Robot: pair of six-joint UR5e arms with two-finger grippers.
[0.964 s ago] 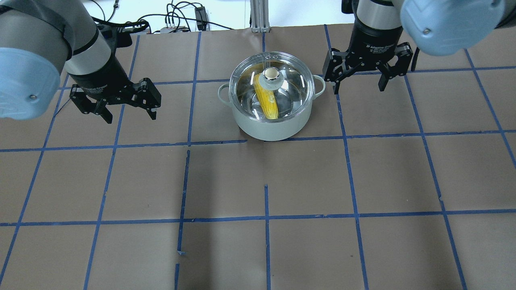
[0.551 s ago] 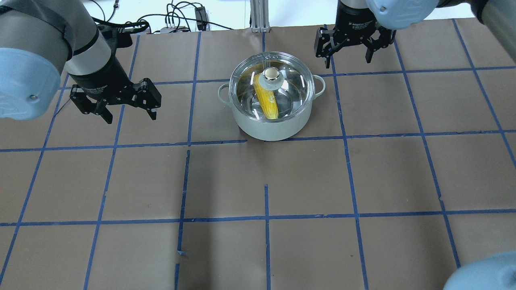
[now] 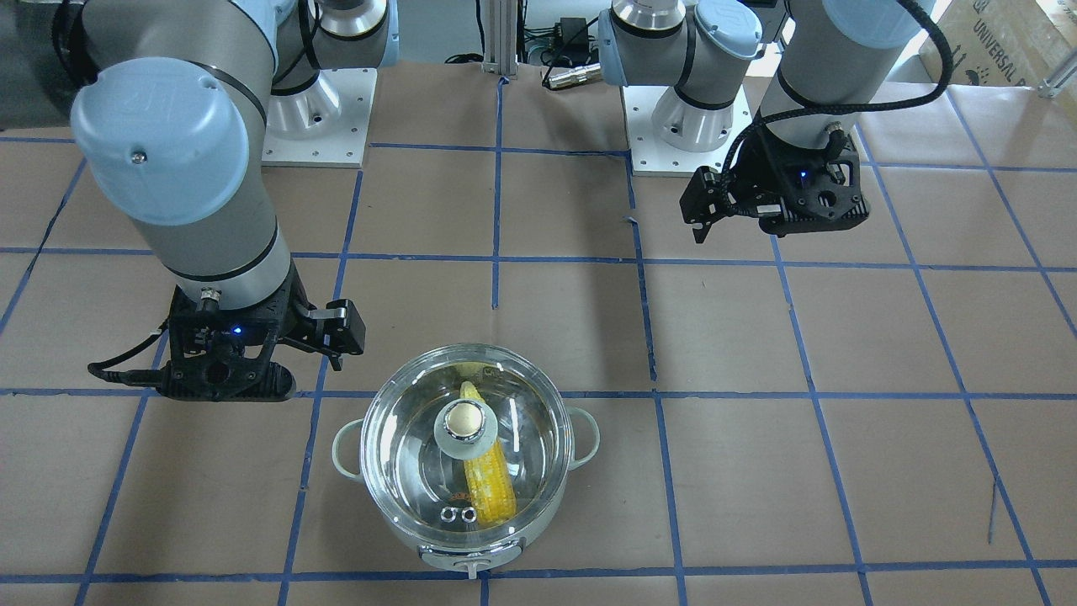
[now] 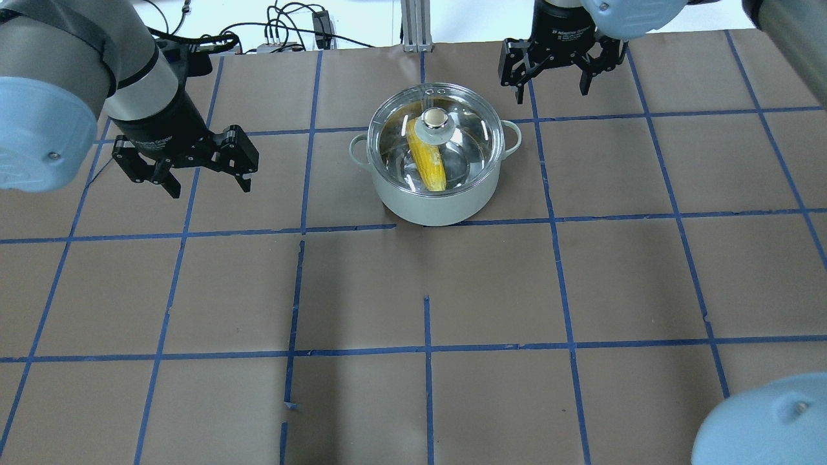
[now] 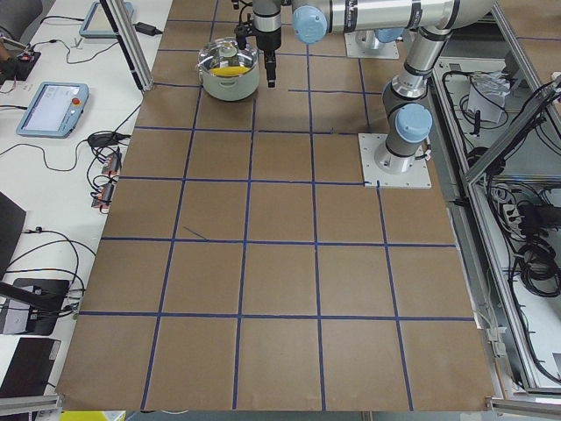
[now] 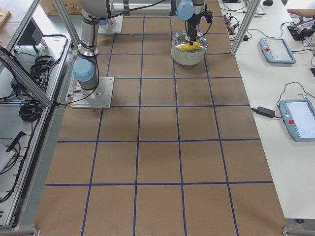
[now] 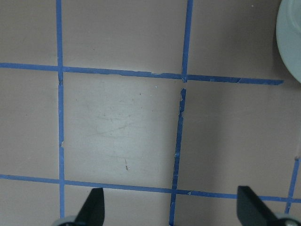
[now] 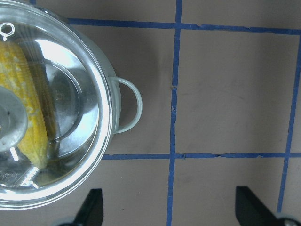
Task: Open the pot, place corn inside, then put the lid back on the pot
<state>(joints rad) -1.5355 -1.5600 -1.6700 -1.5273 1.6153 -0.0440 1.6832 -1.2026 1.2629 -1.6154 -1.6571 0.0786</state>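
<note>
The steel pot (image 4: 436,201) stands at the table's far middle with the glass lid (image 4: 471,139) seated on it, cream knob (image 4: 434,120) upright. The yellow corn (image 4: 429,166) lies inside, seen through the lid. It also shows in the front view (image 3: 490,486) and the right wrist view (image 8: 34,127). My left gripper (image 4: 210,187) is open and empty, hanging left of the pot and apart from it. My right gripper (image 4: 550,92) is open and empty, beyond the pot's right handle (image 4: 512,137). In the right wrist view the gripper (image 8: 169,209) frames bare table beside the handle (image 8: 129,106).
The table (image 4: 491,290) is brown paper with a blue tape grid. Cables and power boxes (image 4: 284,32) and an aluminium post (image 4: 413,26) stand at the far edge. The left wrist view shows the pot's edge (image 7: 291,42) at top right.
My right gripper has moved from beside the pot's right handle toward the table's far edge and slightly left, still open. The left gripper, pot, lid and corn have not moved.
</note>
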